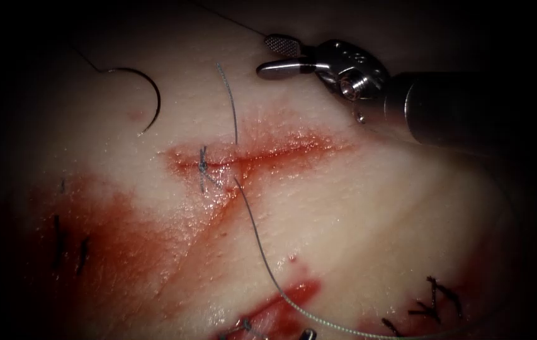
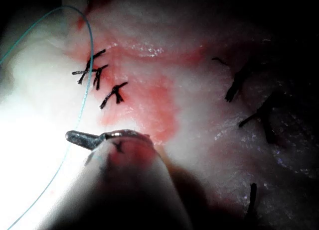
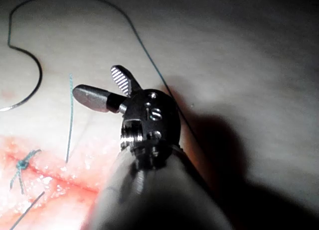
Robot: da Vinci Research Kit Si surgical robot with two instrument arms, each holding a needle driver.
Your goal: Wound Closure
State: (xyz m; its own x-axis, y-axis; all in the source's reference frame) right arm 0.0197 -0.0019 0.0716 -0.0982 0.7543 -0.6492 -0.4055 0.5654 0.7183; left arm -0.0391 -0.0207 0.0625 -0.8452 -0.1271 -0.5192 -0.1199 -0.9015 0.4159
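Steel right hand point(image 1: 271, 55) agape, empty, above the cut point(image 1: 262, 157).

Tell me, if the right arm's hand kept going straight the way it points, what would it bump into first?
Probably the thread standing up from the cut, then the needle lying beyond. The right hand is open, holding nothing; depth is unclear.

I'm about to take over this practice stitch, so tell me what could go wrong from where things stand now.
1. The needle lies loose on the tissue, left of the cut, held by neither tool; a tug on the thread could drag it.
2. The right tool hangs open and empty close to the thread's free end; it might snag it.
3. A knot already sits on the cut; pulling the thread hard may strain it.
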